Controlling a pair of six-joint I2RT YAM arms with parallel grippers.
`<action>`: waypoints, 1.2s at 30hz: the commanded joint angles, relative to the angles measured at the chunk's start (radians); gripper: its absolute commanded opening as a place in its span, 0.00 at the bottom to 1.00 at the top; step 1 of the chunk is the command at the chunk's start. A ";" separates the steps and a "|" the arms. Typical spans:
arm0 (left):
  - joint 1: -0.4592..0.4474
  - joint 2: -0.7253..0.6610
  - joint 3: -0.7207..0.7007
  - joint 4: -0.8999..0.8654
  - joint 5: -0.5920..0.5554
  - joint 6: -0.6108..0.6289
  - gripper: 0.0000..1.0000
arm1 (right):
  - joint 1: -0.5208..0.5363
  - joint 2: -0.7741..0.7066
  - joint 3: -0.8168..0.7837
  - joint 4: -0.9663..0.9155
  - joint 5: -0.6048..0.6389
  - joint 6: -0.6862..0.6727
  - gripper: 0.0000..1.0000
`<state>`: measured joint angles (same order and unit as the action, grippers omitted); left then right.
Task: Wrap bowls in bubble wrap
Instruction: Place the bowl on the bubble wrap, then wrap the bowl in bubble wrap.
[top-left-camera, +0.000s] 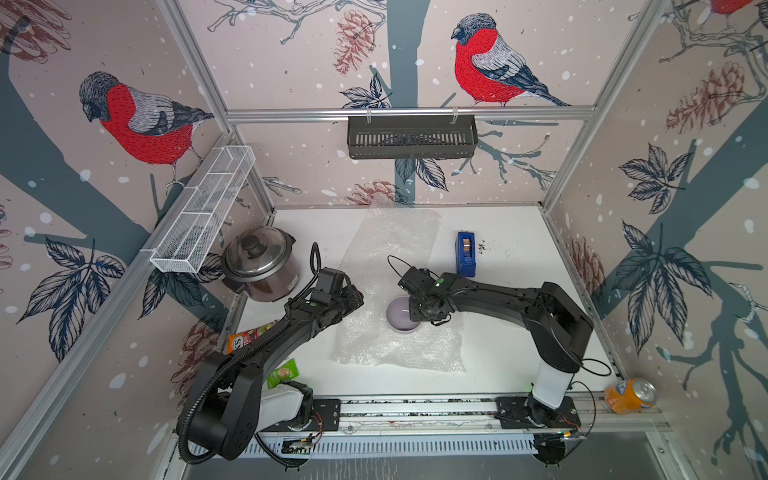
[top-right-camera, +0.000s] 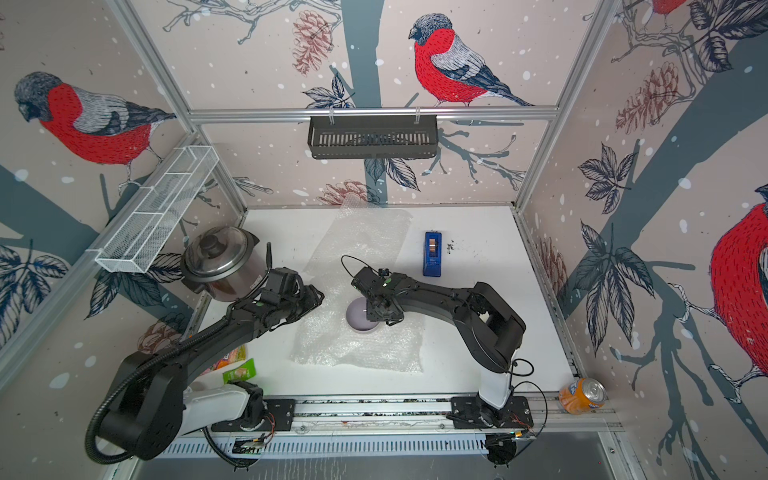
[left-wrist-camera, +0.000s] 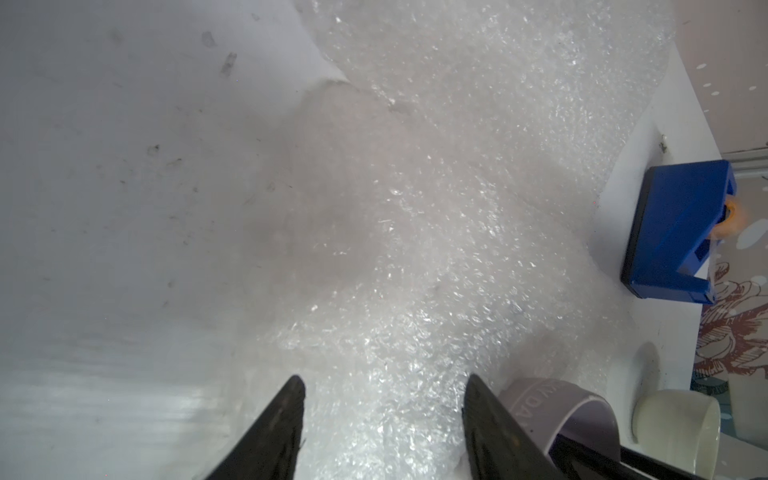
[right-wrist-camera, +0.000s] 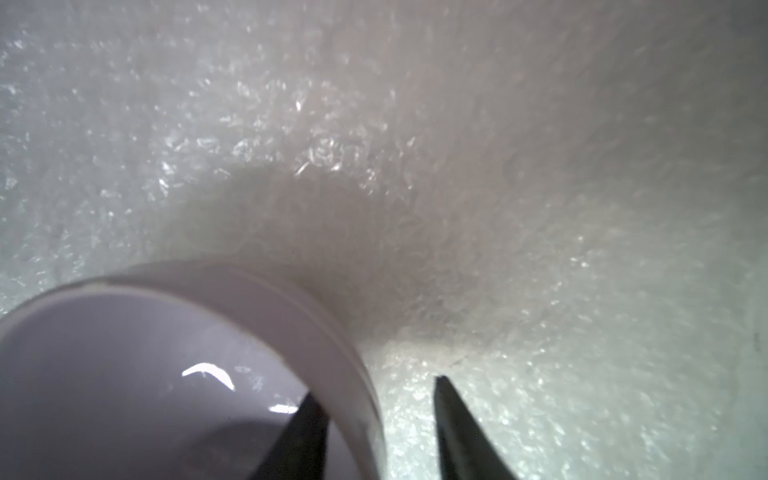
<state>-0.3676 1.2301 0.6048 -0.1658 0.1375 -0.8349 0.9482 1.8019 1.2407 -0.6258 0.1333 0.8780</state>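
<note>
White worktop (top-left-camera: 519, 241), lilac bowl (top-left-camera: 397, 320) on bubble wrap (top-left-camera: 395, 353). Right tool (right-wrist-camera: 374, 386) spread astride bowl's wall; left tool (left-wrist-camera: 384, 377) spread, empty. Lifting out may snag rim, tipping bowl.

The left end effector (left-wrist-camera: 384, 380) hangs with fingers apart over bubble wrap (left-wrist-camera: 436, 187) on the white bench (left-wrist-camera: 104, 208). A lilac bowl (left-wrist-camera: 557, 409) sits just beside one finger, a cream bowl (left-wrist-camera: 677, 419) near it, and a blue dispenser (left-wrist-camera: 673, 232) well apart.

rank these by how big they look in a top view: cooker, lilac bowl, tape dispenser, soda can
1. steel cooker
2. lilac bowl and orange soda can: about alike, and the bowl is partly hidden
3. blue tape dispenser
</note>
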 joint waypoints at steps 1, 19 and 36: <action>-0.044 -0.006 0.017 0.031 0.038 0.017 0.59 | 0.027 -0.055 0.016 -0.060 0.050 0.001 1.00; -0.173 0.040 0.013 0.138 0.156 0.033 0.49 | 0.088 -0.583 -0.710 0.136 -0.109 0.275 0.72; -0.205 0.125 0.018 0.175 0.180 0.032 0.44 | 0.123 -0.722 -0.640 0.119 -0.096 0.244 0.02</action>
<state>-0.5667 1.3449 0.6193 -0.0345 0.2970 -0.8116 1.0676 1.1061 0.5629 -0.4843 0.0231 1.1477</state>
